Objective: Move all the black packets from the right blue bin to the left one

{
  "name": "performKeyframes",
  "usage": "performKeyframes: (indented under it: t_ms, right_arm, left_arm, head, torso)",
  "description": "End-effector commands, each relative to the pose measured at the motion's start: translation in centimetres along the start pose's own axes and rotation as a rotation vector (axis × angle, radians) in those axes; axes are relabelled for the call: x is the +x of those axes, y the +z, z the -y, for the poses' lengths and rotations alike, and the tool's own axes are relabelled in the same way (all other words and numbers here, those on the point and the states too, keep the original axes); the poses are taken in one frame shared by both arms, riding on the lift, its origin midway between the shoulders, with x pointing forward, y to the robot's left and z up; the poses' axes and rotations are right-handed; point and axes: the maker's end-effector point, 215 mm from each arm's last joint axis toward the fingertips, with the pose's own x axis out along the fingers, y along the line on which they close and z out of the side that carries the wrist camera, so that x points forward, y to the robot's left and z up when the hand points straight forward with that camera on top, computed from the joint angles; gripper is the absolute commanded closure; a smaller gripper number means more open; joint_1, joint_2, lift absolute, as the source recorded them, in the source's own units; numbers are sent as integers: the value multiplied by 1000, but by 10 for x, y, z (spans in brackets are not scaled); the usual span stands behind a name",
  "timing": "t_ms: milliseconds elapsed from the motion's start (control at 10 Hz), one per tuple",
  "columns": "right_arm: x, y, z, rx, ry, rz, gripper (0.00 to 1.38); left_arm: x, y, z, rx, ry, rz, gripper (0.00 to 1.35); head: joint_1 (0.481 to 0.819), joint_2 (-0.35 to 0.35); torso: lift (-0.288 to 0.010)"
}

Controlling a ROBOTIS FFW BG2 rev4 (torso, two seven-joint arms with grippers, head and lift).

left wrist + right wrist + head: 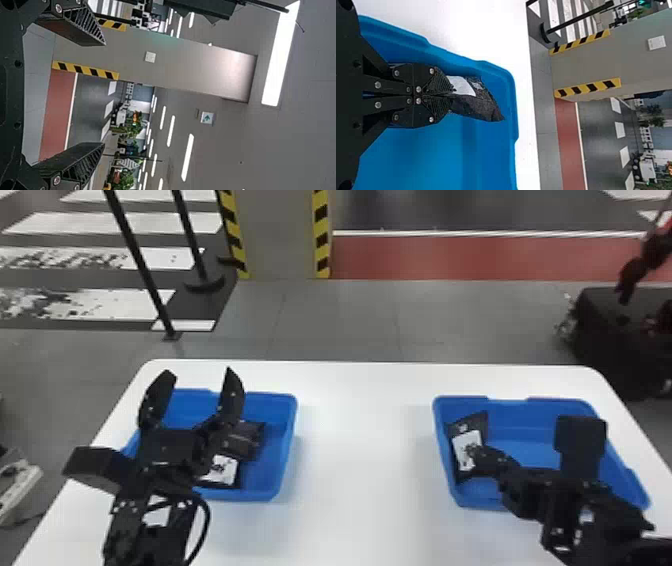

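Note:
Over the left blue bin (287, 450), my left gripper (197, 380) stands open with nothing between its fingers; the left wrist view also shows the left gripper (104, 94) with its fingers wide apart. Black packets (243, 440) lie in that bin, partly hidden by the arm. My right gripper (480, 460) reaches into the right blue bin (520, 405) and holds a black packet (462, 425) with a white label near the bin's left wall. In the right wrist view, the right gripper (451, 95) is shut on the black packet (478, 105), inside the blue bin (486, 158).
Both bins stand on a white table (360, 430), with a wide stretch of tabletop between them. Beyond the table are a striped pillar (280, 235), black posts (142, 265) and a dark case (615, 335) on the floor.

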Motion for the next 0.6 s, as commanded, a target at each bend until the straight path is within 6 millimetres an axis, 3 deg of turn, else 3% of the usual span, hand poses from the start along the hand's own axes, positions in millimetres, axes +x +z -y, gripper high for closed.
performKeyframes:
  t_ms: [0, 200, 300, 400, 500]
  right_arm:
    - [-32, 21, -19, -1, 31, 67, 1159]
    - [-87, 61, -43, -17, 63, 181, 1159]
    - [-99, 82, -60, -14, 123, 234, 1159]
    - [-98, 98, -78, -26, 205, 245, 1159]
    - [-83, 105, -89, -49, 297, 216, 1159]
  left_arm:
    - [0, 5, 2, -43, 7, 23, 128]
    - [3, 16, 11, -109, 5, 68, 124]
    - [3, 18, 12, -136, 7, 76, 122]
    - [4, 16, 15, -155, 5, 73, 127]
    - [8, 11, 19, -188, 0, 56, 128]
  head:
    - [695, 49]
    - [695, 57]
    - [695, 60]
    - [695, 65]
    - [695, 85]
  torso:
    - [-110]
    - [-110]
    - [-110]
    - [-110]
    - [-110]
